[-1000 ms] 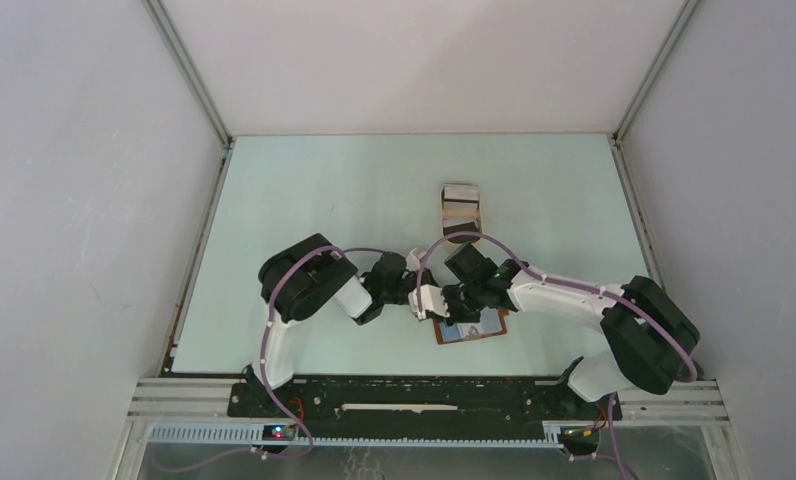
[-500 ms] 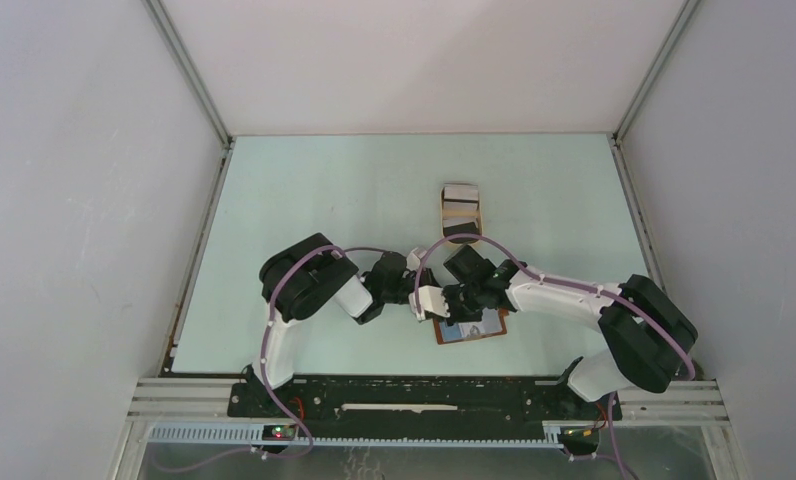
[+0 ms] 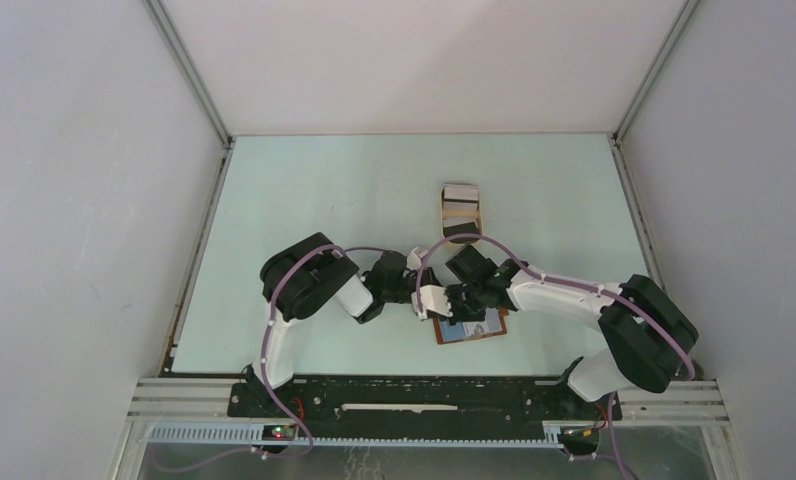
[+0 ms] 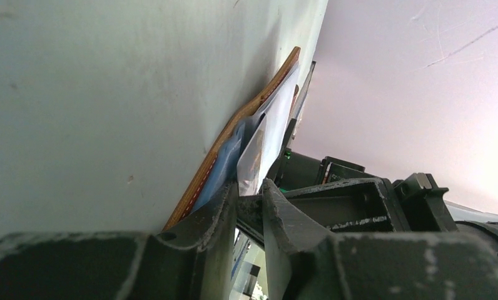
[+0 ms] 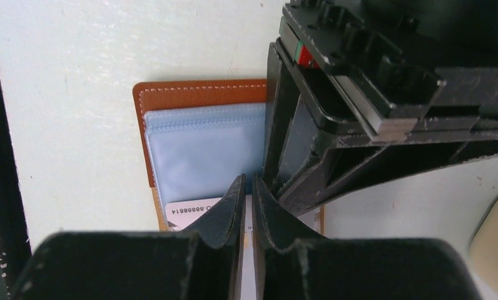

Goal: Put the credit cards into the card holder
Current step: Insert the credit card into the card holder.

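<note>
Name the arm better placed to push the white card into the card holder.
Right. The right fingers are shut and empty over the white card at the card holder's blue sleeves. The left fingers sit side-on at the holder's edge, parted.

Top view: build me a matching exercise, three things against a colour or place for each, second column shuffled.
Things:
1. card holder
2. tray
3. cables

Descriptions:
A. purple
B. brown, lying open at the near side of the table
C. tan, holding cards, farther back

Pairs: 1-B, 2-C, 3-A
</note>
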Controlling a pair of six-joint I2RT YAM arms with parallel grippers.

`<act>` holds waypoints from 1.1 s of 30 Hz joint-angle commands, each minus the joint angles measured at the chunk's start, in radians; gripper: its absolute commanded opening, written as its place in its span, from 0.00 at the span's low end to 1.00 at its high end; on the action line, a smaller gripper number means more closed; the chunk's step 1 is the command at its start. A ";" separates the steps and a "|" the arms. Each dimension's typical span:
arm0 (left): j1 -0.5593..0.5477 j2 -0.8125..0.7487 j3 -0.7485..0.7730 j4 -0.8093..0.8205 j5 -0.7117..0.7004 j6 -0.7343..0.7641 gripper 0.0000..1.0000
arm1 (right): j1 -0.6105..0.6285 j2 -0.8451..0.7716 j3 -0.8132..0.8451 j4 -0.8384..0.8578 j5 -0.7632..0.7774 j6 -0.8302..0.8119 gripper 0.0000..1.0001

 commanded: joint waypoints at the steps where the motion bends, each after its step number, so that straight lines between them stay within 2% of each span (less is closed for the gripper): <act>1: 0.002 0.049 -0.017 -0.142 -0.030 0.039 0.29 | -0.036 -0.032 -0.020 -0.012 0.039 -0.016 0.14; 33: 0.005 0.028 -0.008 -0.183 -0.044 0.070 0.31 | -0.210 -0.092 -0.053 -0.017 0.066 0.014 0.16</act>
